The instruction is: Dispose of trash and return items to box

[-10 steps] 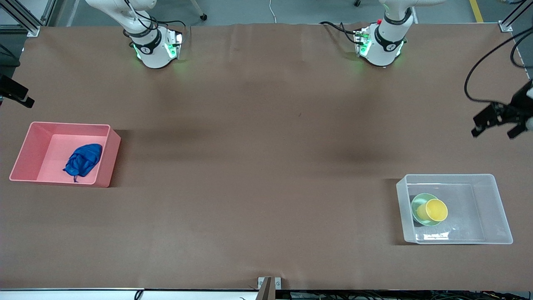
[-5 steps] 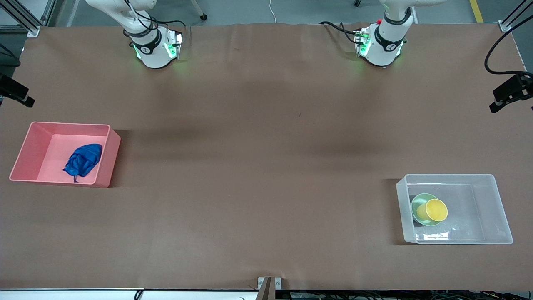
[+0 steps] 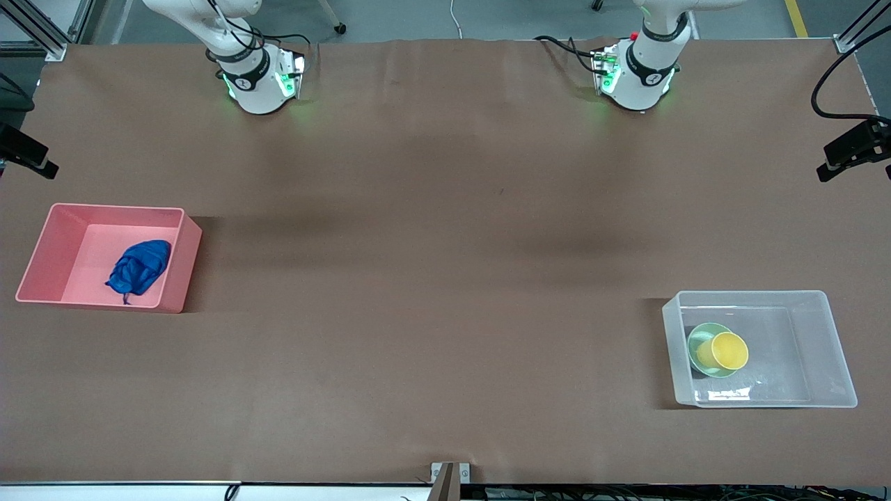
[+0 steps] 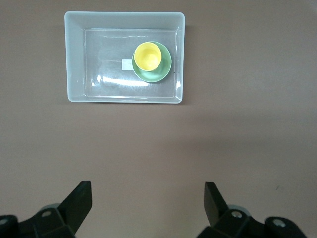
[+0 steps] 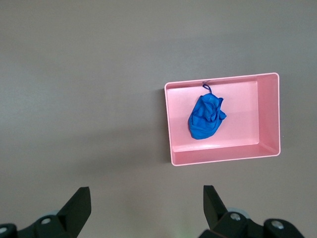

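Pink opaque bin (image 3: 42, 254), rectangular, open top, sits flat near the edge of the surface at the right arm's end, w/ long sides running along the surface's length. In right wrist view same bin (image 5: 267, 153) shows thin walls, paler floor. Surface (image 3: 431, 278) is covered w/ brown sheet, faint creases near the edge by the arm bases. Small metal bracket (image 3: 450, 472) at the middle of the edge nearest the front camera. Black cable (image 3: 832, 69) loops over the corner at the left arm's end.
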Robot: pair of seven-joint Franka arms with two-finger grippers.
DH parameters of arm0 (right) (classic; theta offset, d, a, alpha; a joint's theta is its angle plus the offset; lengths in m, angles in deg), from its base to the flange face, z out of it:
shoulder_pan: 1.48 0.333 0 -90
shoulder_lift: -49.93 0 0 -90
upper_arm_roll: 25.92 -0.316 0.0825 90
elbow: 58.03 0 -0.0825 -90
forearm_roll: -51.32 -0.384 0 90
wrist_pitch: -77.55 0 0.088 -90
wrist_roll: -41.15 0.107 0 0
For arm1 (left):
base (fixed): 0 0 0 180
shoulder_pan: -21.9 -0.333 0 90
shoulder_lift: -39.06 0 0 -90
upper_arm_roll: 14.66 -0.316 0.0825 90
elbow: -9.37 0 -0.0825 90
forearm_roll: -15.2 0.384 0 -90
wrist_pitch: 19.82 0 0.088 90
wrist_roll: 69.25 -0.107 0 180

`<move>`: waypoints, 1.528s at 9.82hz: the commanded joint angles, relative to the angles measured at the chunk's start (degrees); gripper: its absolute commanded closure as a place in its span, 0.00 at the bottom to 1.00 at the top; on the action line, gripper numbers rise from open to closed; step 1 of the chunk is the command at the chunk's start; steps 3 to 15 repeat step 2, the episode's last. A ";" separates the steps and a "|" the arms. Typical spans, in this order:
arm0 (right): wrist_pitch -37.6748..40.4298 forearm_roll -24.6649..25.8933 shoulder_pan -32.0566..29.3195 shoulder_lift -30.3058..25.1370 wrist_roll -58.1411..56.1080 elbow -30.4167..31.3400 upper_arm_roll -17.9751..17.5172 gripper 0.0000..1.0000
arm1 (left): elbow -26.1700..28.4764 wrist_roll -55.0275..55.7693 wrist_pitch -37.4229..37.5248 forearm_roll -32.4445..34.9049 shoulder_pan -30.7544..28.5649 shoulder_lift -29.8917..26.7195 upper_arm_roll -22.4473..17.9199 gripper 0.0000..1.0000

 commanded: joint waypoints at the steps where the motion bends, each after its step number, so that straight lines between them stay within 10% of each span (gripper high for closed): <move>1: 0.47 -0.03 -0.43 -0.03 0.06 -0.36 -0.24 0.00 | 2.66 0.86 -0.22 1.51 0.14 -0.75 0.37 0.00; 15: 0.47 -0.03 -0.43 -0.03 0.06 -0.27 -0.24 0.00 | 3.18 0.94 -0.22 1.51 0.23 -0.83 0.37 0.00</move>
